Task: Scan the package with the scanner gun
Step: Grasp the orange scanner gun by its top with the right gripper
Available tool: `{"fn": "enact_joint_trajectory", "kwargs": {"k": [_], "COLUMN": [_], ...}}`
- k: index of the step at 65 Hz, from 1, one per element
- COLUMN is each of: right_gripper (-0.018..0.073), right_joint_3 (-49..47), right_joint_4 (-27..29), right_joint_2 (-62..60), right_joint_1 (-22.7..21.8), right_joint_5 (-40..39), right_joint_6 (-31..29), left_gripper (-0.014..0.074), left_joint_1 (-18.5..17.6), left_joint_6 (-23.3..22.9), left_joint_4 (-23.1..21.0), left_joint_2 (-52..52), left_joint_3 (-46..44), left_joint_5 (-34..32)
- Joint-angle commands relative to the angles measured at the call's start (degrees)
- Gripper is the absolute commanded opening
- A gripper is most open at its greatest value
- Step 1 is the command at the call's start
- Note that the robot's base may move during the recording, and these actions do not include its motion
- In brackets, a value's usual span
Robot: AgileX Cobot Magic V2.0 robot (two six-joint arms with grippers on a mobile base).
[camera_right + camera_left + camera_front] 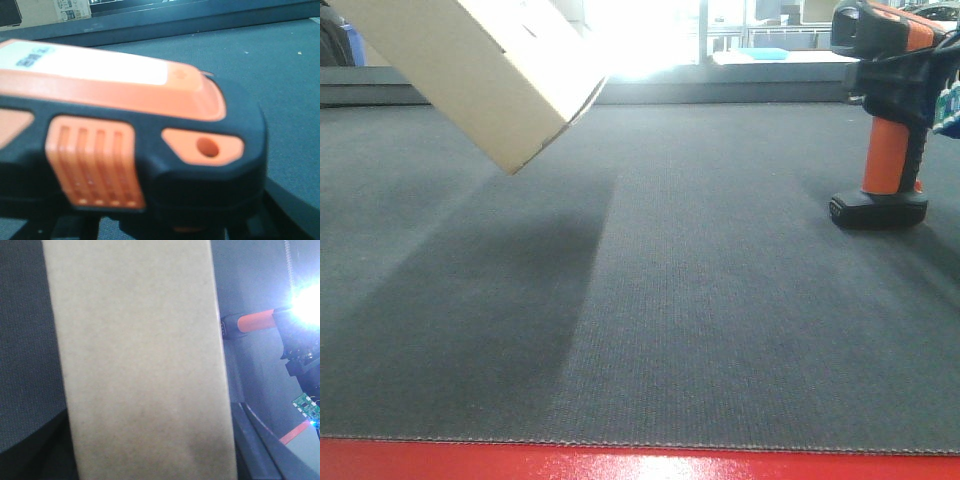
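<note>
The package [490, 60], a plain tan cardboard box, hangs tilted in the air at the top left, one corner pointing down at the mat. In the left wrist view its bare face [140, 365] fills the middle of the frame. Dark fingers [252, 440] of my left gripper show beside it, closed on its sides. No label shows. The scanner gun [888, 150] stands upright at the right with its black foot on the mat. My right gripper [905, 80] clamps it just under the head. The right wrist view shows the black and orange head [150, 130] close up.
A dark grey mat [700, 300] covers the table, with a red edge [640, 465] along the front. A low ledge [720, 85] runs along the back under bright windows. A printed cardboard box [45, 10] sits far behind the scanner.
</note>
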Motion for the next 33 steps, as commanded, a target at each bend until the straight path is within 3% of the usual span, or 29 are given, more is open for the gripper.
{"fn": "enact_joint_trajectory", "kwargs": {"k": [1, 6, 20, 33], "right_gripper": [-0.0069, -0.0167, -0.0154, -0.0154], "right_joint_3": [-0.2, -0.2, -0.2, -1.7], "right_joint_4": [0.1, 0.1, 0.1, 0.1], "right_joint_2": [0.0, -0.1, -3.8, -13.7], "right_joint_1": [0.0, 0.0, 0.0, 0.0], "right_joint_5": [-1.2, -1.2, -1.2, 4.1], "right_joint_6": [0.0, 0.0, -0.2, -6.0], "left_gripper": [-0.0111, -0.0111, -0.0111, -0.0111], "left_joint_1": [0.1, 0.1, 0.1, 0.1], "left_joint_6": [-0.3, -0.3, -0.3, -0.3], "left_joint_4": [-1.3, -1.3, -1.3, -1.3], "left_joint_2": [-0.6, -0.6, -0.6, -0.6], "left_joint_3": [-0.2, -0.2, -0.2, -0.2], "left_joint_5": [-0.2, -0.2, -0.2, -0.2]}}
